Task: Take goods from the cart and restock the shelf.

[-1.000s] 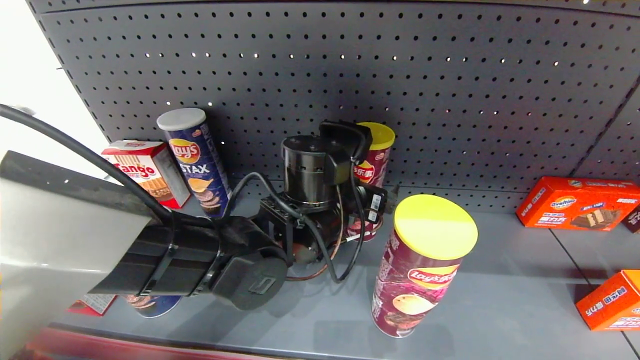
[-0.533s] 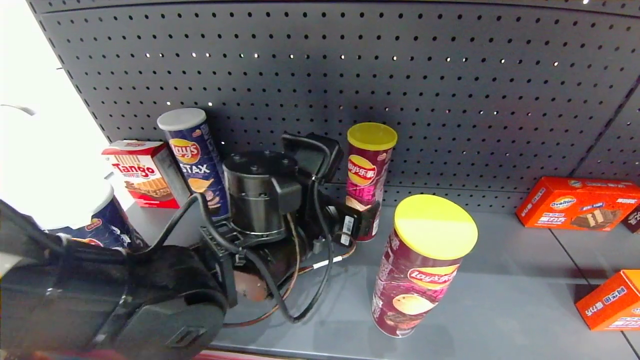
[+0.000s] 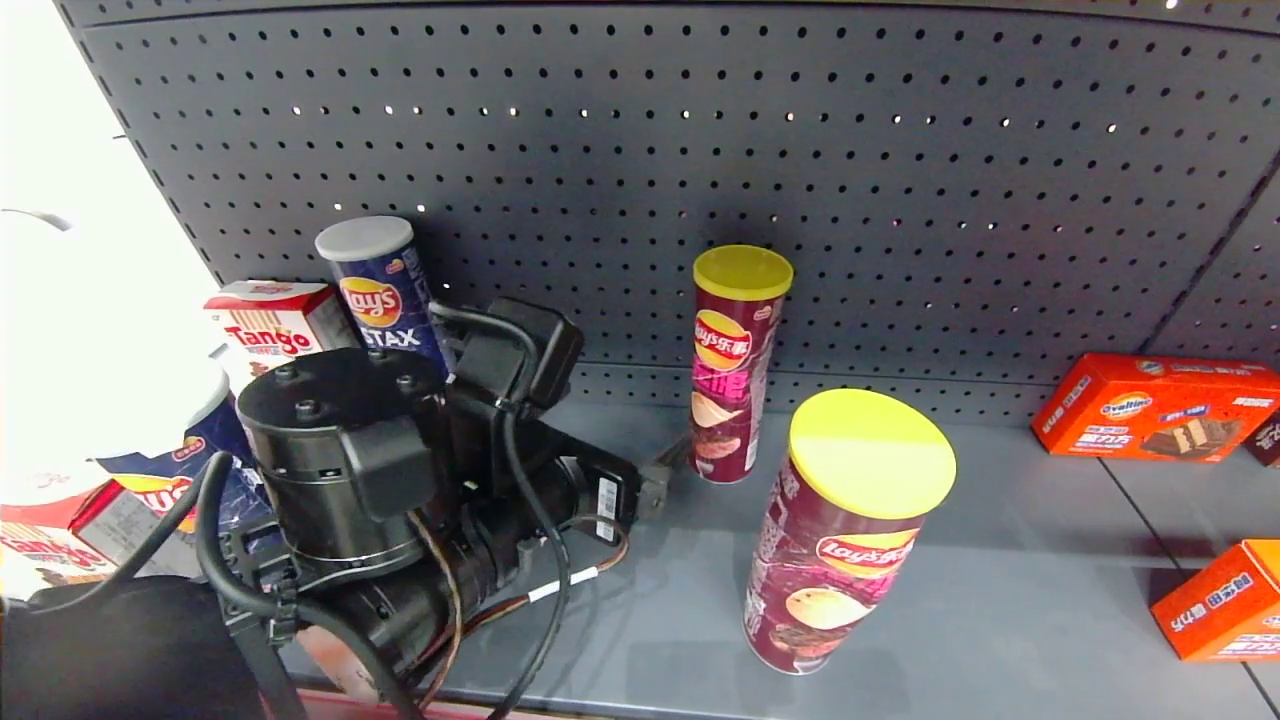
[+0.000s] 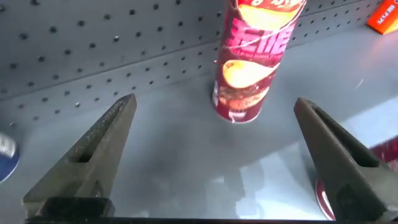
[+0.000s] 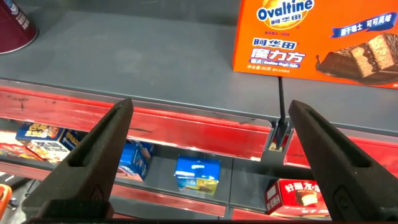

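A maroon chip can point(image 3: 735, 365) with a yellow lid stands upright at the back of the grey shelf point(image 3: 1000, 560), by the pegboard. In the left wrist view the same can point(image 4: 255, 56) stands free, beyond my fingertips. My left gripper point(image 3: 662, 478) is to the left of it, a short gap away, open and empty point(image 4: 214, 106). A second maroon can point(image 3: 845, 530) stands nearer the shelf's front edge. My right gripper point(image 5: 209, 109) is open and empty, in front of the shelf's red front edge point(image 5: 186, 118), below an orange box point(image 5: 317, 34).
A blue chip can point(image 3: 385, 300) and a red wafer box point(image 3: 270, 330) stand at the back left, another blue can point(image 3: 190, 450) in front of them. Orange boxes point(image 3: 1150, 405) point(image 3: 1220, 600) lie at the right. Small boxes point(image 5: 198, 174) sit on the lower shelf.
My left gripper drew away from the back maroon can to the left and toward the shelf front. The can stays upright by the pegboard.
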`<state>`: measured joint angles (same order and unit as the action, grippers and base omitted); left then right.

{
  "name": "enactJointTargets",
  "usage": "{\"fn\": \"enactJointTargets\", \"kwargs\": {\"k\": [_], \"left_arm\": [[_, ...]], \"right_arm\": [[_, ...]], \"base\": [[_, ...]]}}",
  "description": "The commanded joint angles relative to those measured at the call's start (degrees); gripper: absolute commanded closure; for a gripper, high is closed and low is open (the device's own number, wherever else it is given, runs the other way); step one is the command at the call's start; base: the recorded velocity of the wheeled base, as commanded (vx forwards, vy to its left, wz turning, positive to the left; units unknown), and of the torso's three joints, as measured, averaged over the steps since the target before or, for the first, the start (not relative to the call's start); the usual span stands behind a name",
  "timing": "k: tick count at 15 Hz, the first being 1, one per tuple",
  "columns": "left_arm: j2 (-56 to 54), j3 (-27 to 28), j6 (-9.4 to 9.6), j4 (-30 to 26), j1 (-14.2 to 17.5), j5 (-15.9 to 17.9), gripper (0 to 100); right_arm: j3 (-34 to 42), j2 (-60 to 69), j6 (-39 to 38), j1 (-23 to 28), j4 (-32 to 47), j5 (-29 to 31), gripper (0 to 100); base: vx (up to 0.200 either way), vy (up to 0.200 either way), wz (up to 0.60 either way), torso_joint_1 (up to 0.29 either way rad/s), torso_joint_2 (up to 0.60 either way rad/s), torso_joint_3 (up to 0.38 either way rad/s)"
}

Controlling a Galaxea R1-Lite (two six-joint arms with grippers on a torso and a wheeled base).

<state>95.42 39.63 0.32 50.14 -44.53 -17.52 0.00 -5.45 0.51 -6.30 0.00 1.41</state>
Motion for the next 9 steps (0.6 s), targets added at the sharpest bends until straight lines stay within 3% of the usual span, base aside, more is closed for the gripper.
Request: {"fn": "enactJointTargets", "kwargs": {"k": [1,9], "left_arm": [[1.3,0.8,0.21,0.0,2.5,-3.2,0],[13.0,9.9,0.39,0.0,6.5,-3.0,0]], "right_arm": [[0.0,-0.1,0.0,0.0,0.0,0.0,0],[0.0,-0.1,0.0,0.0,0.0,0.0,0]], "base": [[0.0,0.0,0.0,0.0,0.0,0.0],[0.0,0.0,0.0,0.0,0.0,0.0]]}}
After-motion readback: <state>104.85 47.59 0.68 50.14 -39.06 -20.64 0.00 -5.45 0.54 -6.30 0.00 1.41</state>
